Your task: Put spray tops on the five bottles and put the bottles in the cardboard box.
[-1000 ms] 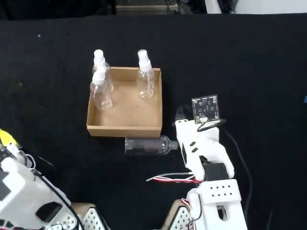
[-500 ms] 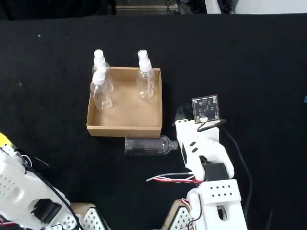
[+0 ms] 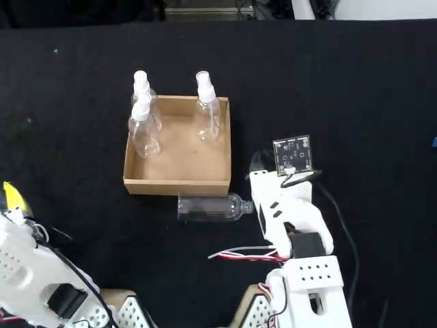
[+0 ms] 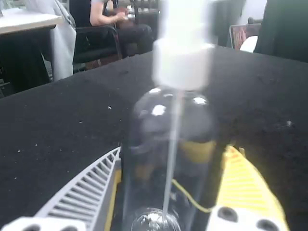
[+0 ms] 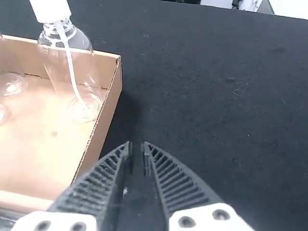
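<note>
Fingers (image 4: 243,187) of the left gripper (image 4: 174,150) are opening around a clear bottle (image 4: 168,130) that wears a white spray top (image 4: 183,53). Its long axis runs upright across the fingers, top end pointing up. The left arm (image 3: 31,273) sits at the desk's near left corner.

The right gripper (image 5: 137,147) hangs over the black desk (image 3: 355,102) just beside the right wall of the cardboard box (image 3: 177,184). Its fingers (image 5: 168,183) are drawn almost together with a thin slit between them, holding nothing.

Three topped bottles stand upright in the box: two (image 3: 145,133) in its far left corner and one (image 3: 207,113) in its far right corner.

A lying bottle (image 3: 208,208) rests on its side on the desk, just beside the box's near wall. Its long axis is parallel to that wall, and its bare neck points toward the desk's right edge and the right arm (image 3: 287,212).
</note>
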Controlling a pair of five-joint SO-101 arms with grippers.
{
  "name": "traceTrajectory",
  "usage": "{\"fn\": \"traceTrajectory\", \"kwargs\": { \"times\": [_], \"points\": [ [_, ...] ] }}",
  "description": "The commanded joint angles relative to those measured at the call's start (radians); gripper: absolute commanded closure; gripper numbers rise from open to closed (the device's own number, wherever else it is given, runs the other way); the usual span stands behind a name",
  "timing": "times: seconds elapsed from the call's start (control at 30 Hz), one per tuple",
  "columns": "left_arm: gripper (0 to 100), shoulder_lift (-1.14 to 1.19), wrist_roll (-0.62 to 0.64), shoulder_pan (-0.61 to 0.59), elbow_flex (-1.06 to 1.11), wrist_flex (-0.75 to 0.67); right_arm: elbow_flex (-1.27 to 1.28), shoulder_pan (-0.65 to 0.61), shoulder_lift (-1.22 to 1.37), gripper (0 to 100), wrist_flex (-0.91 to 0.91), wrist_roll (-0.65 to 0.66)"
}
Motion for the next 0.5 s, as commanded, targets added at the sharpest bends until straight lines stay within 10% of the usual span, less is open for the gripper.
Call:
{"fn": "traceTrajectory", "kwargs": {
  "times": [0.0, 0.47],
  "points": [
    [68, -0.003, 0.008, -0.013, -0.019, -0.028, -0.007, -0.011, -0.030, 98.4, -0.018, 0.000],
    [80, -0.006, 0.008, 0.013, -0.074, -0.026, -0.005, -0.012, -0.030, 98.4, -0.018, 0.000]
  ]
}}
